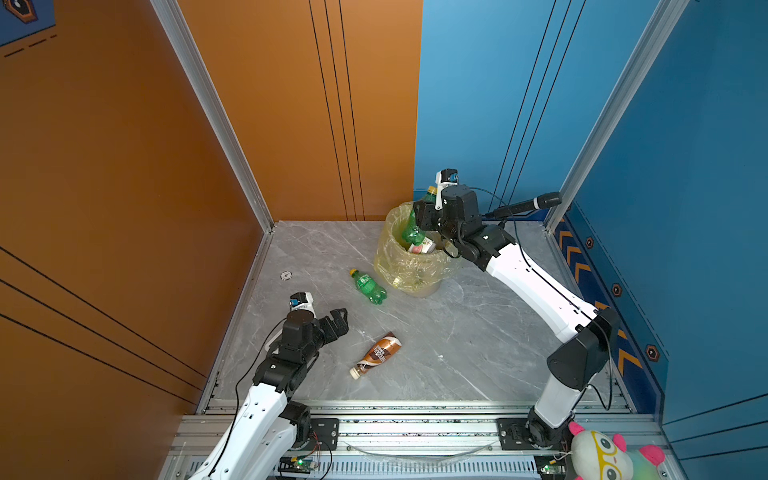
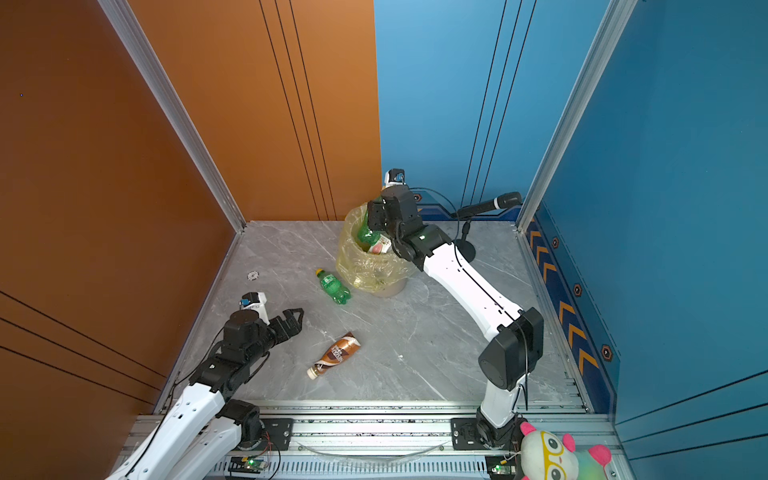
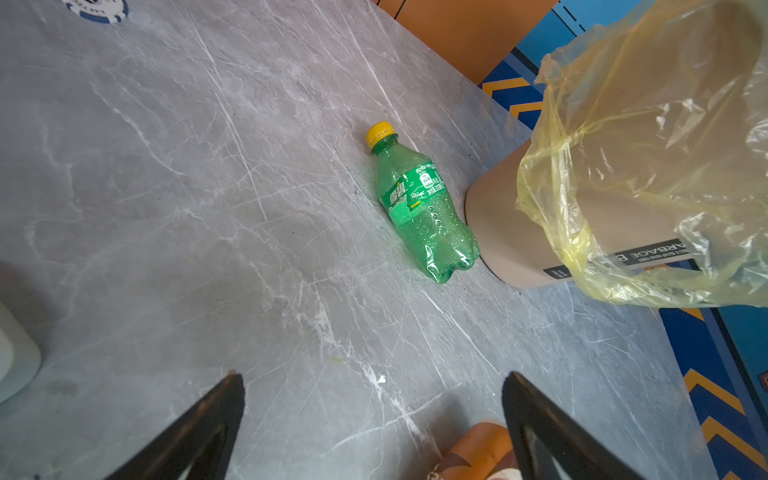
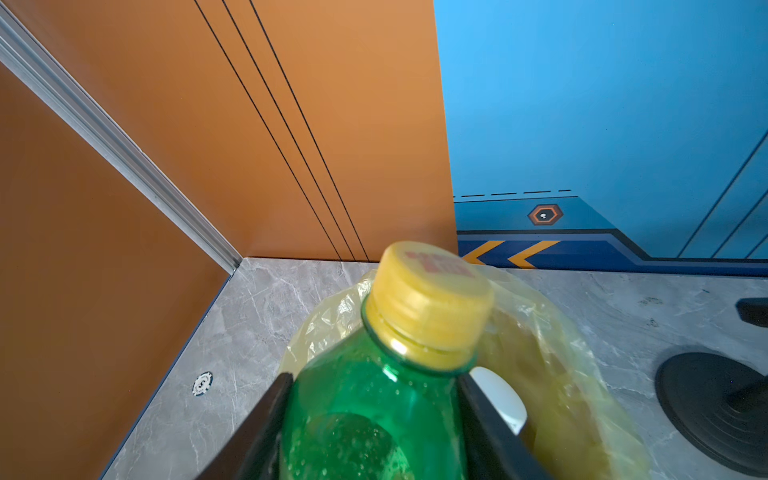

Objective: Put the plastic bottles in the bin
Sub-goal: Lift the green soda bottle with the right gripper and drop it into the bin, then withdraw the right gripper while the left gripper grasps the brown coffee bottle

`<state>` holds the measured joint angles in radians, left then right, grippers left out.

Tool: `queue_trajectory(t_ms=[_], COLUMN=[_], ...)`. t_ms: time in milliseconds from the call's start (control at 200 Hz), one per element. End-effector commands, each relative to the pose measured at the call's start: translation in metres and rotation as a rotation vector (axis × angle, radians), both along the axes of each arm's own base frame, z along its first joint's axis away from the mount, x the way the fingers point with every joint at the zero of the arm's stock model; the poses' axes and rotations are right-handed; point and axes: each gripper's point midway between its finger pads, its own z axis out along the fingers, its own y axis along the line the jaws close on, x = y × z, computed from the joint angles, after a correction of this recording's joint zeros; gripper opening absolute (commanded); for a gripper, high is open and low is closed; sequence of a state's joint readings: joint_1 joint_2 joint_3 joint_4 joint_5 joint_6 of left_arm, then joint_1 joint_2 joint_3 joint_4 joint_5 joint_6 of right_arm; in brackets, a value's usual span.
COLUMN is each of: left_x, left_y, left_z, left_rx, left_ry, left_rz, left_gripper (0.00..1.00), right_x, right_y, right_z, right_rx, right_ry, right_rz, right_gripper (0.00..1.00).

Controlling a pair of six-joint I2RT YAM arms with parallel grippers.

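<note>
- Left gripper (image 1: 338,319), 8 o'clock of table (image 1: 478,332): spread wide, empty.
- Brown-sleeved bottle (image 1: 376,354), 6 o'clock: lying flat.
- Green bottle (image 1: 368,286): lying just beside bin (image 1: 424,287), at its 8 o'clock.
- Right gripper (image 1: 420,217), 12 o'clock: clamped on second green bottle (image 1: 412,233), cap up, base inside bin mouth.
- Risk: propped on red-labelled bottle (image 1: 422,248) below, toppling over rim on release; liner (image 1: 392,257) snagging jaws.

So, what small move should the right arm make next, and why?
Probably open the right claw. It grips the green bottle just below the neck, cap up, and the bottle's base seems to sit within the mouth of the bin, so once let go it should fall in.
</note>
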<state>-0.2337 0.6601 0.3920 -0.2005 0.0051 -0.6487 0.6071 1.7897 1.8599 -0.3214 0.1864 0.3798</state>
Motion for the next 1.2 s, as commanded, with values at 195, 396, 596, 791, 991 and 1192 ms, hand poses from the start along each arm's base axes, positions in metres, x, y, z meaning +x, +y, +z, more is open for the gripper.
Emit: queue_trajectory(t_ms=[195, 396, 596, 791, 991, 1192], left_x=[-0.005, -0.004, -0.001, 0.002, 0.004, -0.004], left_y=[0.002, 0.002, 0.0, -0.008, -0.022, -0.045], left_z=[-0.002, 0.001, 0.008, 0.01, 0.008, 0.002], left_rx=[-0.013, -0.012, -0.011, -0.027, -0.042, -0.019], left_ry=[0.021, 0.014, -0.009, -0.01, -0.011, 0.012], left_rz=[0.007, 0.002, -0.011, -0.045, -0.105, -0.216], left_gripper=[0.98, 0.98, 0.98, 0.98, 0.98, 0.98], right_x=[0.021, 0.016, -0.032, -0.101, -0.15, -0.163], right_y=[0.01, -0.001, -0.041, -0.089, -0.133, -0.144], right_z=[-0.019, 0.001, 0.061, 0.025, -0.068, -0.095], right_rx=[-0.034, -0.031, 0.057, 0.128, 0.202, 0.192], right_ry=[0.048, 0.048, -0.091, -0.113, -0.013, 0.061], right_rz=[0.052, 0.049, 0.01, -0.029, -0.126, -0.154], right_gripper=[0.55, 1.0, 1.0, 1.0, 1.0, 1.0])
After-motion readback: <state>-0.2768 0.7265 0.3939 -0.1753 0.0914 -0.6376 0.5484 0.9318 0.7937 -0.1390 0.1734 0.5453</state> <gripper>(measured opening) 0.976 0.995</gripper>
